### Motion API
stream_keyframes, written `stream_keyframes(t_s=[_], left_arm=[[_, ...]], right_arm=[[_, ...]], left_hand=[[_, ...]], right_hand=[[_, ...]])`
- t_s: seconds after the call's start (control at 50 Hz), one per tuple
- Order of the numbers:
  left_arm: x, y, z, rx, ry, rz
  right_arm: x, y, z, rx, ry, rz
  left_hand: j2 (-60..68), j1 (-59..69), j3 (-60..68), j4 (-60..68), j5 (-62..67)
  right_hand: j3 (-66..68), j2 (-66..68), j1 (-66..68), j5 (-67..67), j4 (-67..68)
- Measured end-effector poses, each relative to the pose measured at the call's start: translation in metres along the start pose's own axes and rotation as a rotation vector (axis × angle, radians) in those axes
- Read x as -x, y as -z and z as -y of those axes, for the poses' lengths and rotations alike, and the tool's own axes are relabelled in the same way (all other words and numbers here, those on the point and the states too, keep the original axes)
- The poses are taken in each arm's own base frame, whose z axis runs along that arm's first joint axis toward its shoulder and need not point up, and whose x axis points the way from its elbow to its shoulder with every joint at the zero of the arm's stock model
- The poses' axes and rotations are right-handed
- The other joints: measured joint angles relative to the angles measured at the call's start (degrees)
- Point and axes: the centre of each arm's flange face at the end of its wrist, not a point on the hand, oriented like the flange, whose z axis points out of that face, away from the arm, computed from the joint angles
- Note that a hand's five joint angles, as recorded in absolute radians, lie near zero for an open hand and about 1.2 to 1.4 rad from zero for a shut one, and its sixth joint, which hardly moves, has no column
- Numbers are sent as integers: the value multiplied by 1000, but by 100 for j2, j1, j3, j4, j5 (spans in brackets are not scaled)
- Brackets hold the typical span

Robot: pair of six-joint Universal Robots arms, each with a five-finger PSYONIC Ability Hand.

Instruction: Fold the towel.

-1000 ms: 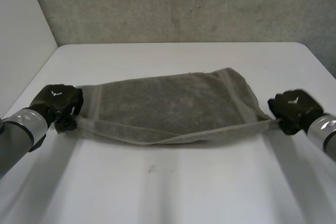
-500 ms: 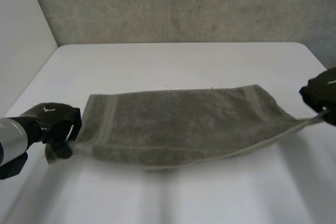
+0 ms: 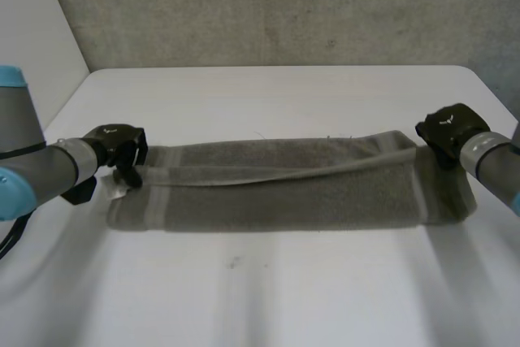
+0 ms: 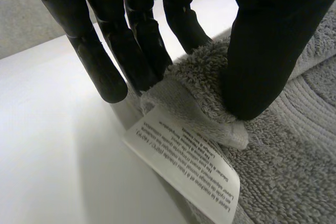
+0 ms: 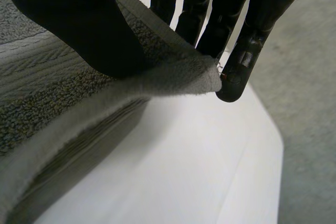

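A grey towel [image 3: 284,193] lies across the middle of the white table, folded lengthwise into a long band. My left hand [image 3: 120,150] is at the band's far left corner. There the thumb [image 4: 262,51] and fingers [image 4: 131,51] pinch the towel corner [image 4: 199,93], with a white care label [image 4: 184,166] hanging beneath it. At the far right corner my right hand [image 3: 445,129] holds the upper layer. In the right wrist view its thumb [image 5: 79,24] presses the towel corner [image 5: 194,80] against the fingers [image 5: 236,51], lifted a little off the table.
The white table [image 3: 268,298] stretches wide in front of the towel and behind it. A grey wall [image 3: 284,6] stands at the table's far edge, and a pale wall [image 3: 32,46] runs along its left side.
Both hands have carried the towel's near edge up and away, toward the far edge. The towel went from a hanging spread sheet to a narrow folded band on the table.
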Motion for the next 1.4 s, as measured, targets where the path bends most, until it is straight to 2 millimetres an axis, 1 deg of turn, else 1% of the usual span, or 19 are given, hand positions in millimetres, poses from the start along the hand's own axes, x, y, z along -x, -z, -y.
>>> stream_keyframes(t_s=[0.14,0.22,0.26,0.4,0.54,0.58,0.62,0.66,0.7,0.8,0.82,0.86,0.88,1.02,1.12,1.18,1.22,1.28,1.4], left_arm=[[3,-34,0,-27,20,33],[2,-43,1,-37,13,49],[1,-53,3,-55,0,70],[1,-67,6,-88,-18,114],[-2,-70,7,-106,-27,121],[-7,-70,9,-116,-35,114],[-12,-67,12,-125,-41,106],[-15,-65,15,-132,-45,101],[-19,-61,19,-138,-49,95],[-24,-44,33,-161,-56,87],[-26,-33,41,-175,-59,88],[-26,-33,41,-175,-59,88],[-26,-19,49,-194,-61,91],[-29,19,60,-224,-63,98],[-33,47,53,-233,-60,103],[-36,58,44,-242,-60,107],[-38,62,37,-250,-62,107],[-42,65,26,-263,-65,105],[-45,66,16,-270,-68,99]], right_arm=[[8,-34,1,-105,20,-73],[11,-43,0,-125,30,-91],[16,-59,-4,-139,40,-113],[22,-81,-13,-136,47,-135],[21,-89,-13,-147,49,-148],[17,-91,-9,-161,48,-162],[15,-92,-7,-170,47,-172],[14,-92,-6,-173,46,-175],[10,-92,-1,-184,42,-186],[-3,-82,15,-218,10,-211],[-11,-74,25,-241,-24,-223],[-11,-74,25,-241,-24,-223],[-23,-61,38,-268,-70,-234],[-33,-20,55,-253,-149,-187],[-29,10,39,-127,-196,-101],[-19,26,18,-22,-231,-30],[-16,28,13,-2,-238,-15],[-6,34,-10,58,-268,37],[-1,33,-26,68,-285,49]], left_hand=[[0,0,0,0,0],[0,0,0,0,0],[0,0,0,0,0],[0,0,0,0,0],[-153,-77,-142,-141,0],[-2444,-2529,-2426,-2446,633],[-4146,-4298,-4106,-4164,-1111],[-4717,-4785,-4527,-4602,-1551],[-5735,-5647,-5723,-5738,-2645],[-5997,-5901,-5982,-5986,-2807],[-6017,-5901,-5988,-6002,-2821],[-6017,-5901,-5988,-6002,-2821],[-6021,-5901,-6011,-6005,-2823],[-6027,-5952,-6011,-6012,-2823],[-6028,-5952,-6012,-6012,-2823],[-6029,-5952,-6012,-6016,-2823],[-6029,-5952,-6012,-6016,-2823],[-6029,-5952,-6012,-6016,-2823],[-6030,-5952,-6012,-6016,-2823]], right_hand=[[0,0,0,5,0],[0,0,0,6,0],[0,0,0,6,0],[0,0,0,5,0],[0,0,0,6,0],[-1422,-1407,-1078,-1158,-1345],[-3224,-3229,-2927,-3019,-3262],[-4012,-4017,-3564,-3810,-4045],[-5302,-5253,-4287,-5082,-5340],[-5572,-5419,-4365,-5309,-5504],[-5572,-5419,-4365,-5311,-5504],[-5572,-5419,-4365,-5311,-5504],[-5572,-5419,-4365,-5311,-5504],[-5572,-5419,-4365,-5318,-5505],[-5571,-5419,-4365,-5329,-5505],[-5466,-5367,-4335,-5251,-5449],[-5466,-5367,-4335,-5251,-5449],[-4806,-4796,-3867,-4697,-4856],[-4530,-4511,-3629,-4451,-4586]])
